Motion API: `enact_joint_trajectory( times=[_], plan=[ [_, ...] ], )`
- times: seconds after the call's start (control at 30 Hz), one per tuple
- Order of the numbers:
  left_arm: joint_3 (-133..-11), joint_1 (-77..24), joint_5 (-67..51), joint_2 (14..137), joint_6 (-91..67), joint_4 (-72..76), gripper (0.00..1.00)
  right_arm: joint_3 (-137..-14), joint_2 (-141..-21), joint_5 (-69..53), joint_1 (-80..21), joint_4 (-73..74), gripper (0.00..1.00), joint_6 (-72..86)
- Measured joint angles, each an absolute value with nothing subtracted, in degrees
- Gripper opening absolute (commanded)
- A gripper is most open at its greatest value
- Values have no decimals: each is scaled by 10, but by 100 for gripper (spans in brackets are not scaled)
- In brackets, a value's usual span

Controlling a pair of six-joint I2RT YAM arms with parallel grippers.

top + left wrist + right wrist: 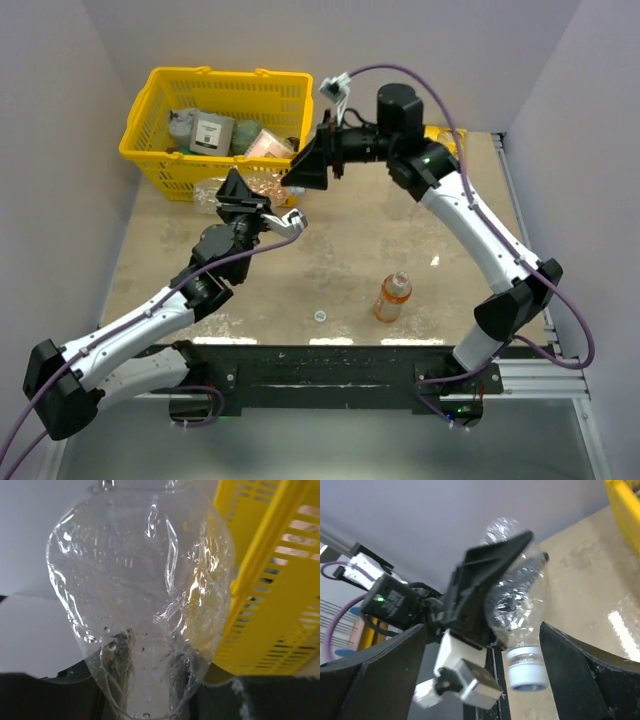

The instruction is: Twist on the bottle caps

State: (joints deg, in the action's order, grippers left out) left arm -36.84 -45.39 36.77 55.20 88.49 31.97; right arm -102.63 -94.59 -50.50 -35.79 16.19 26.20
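- Right wrist view: the left gripper (515, 560) has its fingers clamped across a clear bottle (517, 605), held up off the tabletop (590, 580). A whitish cap (525, 671) sits on the neck. Whether it is screwed tight cannot be told. The right gripper (482, 626) has its fingers spread wide with nothing between them. It faces the cap end and is apart from it.
- Left wrist view: the clear bottle fills the frame. The basket (270, 580) is just beside it on the right. The left fingers show only as dark shapes at the lower edge.
- Top view: an orange bottle (392, 297) stands upright near the front edge, between the two arms. Its top is too small to tell whether it is capped. A loose cap (320, 316) lies on the tabletop to its left, apart from it. A third, clear bottle can be made out on the tabletop by the right arm, but no third cap.
- Progress, as a judgement: one bottle is at the capping step and at least one cap is not yet fitted. The task is unfinished.
- Room: the basket is close behind both grippers, and walls close off the left, back and right. The middle of the tabletop, between the basket and the orange bottle, is open. The loose cap lies near the front rail (350, 345), so there is little margin there.
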Motion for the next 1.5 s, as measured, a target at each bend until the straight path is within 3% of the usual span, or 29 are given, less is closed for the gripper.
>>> enact_joint_trajectory(
  times=[0.27,0.47,0.63,0.83,1.5],
  plan=[
    [-461,-413,262,549,594,-115,0,-1142,-912,-504,-229,269,95,108],
    [-564,-311,-12,571,431,-305,0,-962,-780,-457,-242,320,84,-127],
    [-607,-302,-181,574,377,-366,0,-848,-710,-396,-310,379,82,-342],
    [-636,-302,-278,609,371,-424,0,-846,-692,-363,-388,399,80,-467],
    [-665,-302,-313,622,418,-482,0,-890,-721,-335,-483,459,60,-702]
  ],
)
